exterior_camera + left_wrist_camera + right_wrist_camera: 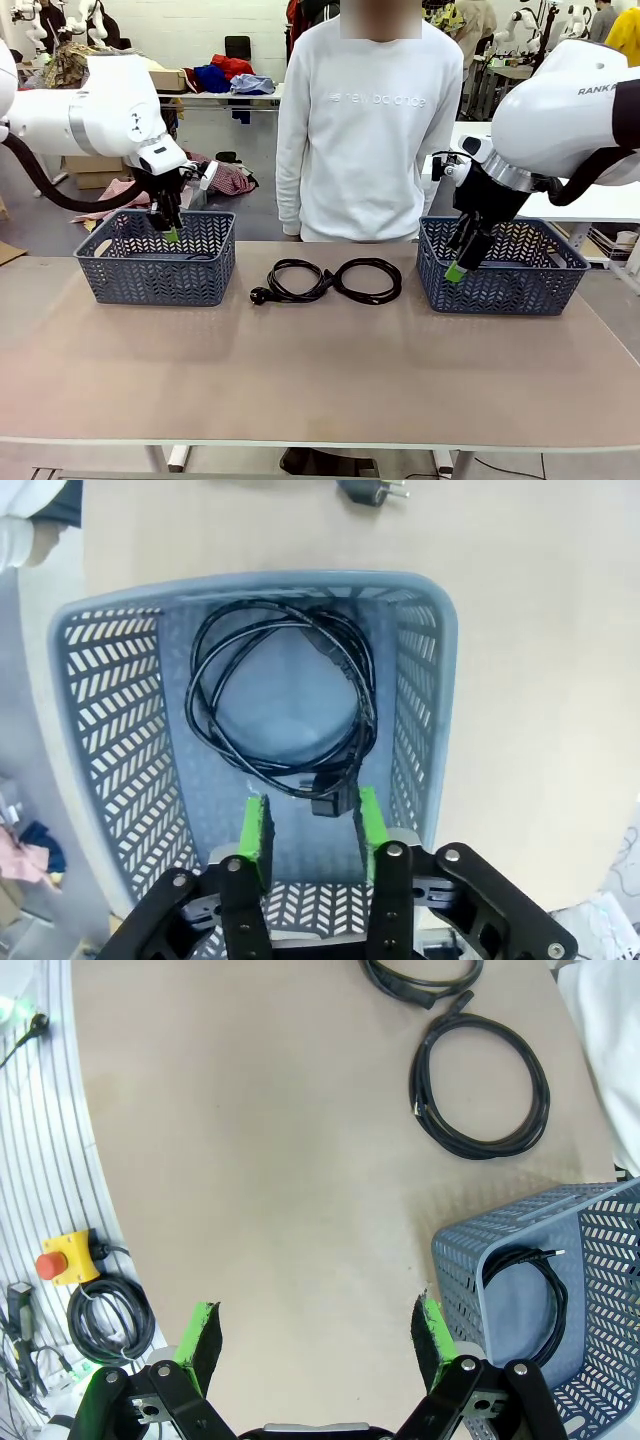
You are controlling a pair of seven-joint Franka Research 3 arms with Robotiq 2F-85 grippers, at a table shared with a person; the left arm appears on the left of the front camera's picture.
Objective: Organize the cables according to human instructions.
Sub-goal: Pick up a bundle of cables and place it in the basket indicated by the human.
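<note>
Two black cables lie side by side mid-table, one (295, 280) with its plug at the left and one (368, 280) to its right. Another cable (280, 700) lies coiled on the floor of the left blue basket (155, 258). My left gripper (312, 830) hangs over that basket (425, 700), its jaws apart and empty; the cable's plug (328, 802) lies just below the green pads (255, 830). My right gripper (316, 1335) stands wide open above the near left corner of the right basket (470, 1260), which holds a coiled cable (535, 1300). The right wrist view also catches the table cables (480, 1085).
A person in a white sweatshirt (370, 120) stands behind the table's far edge, between the baskets. A yellow emergency-stop box (65, 1260) and a spare cable coil (110, 1320) sit off the table's side. The near half of the tabletop (320, 380) is bare.
</note>
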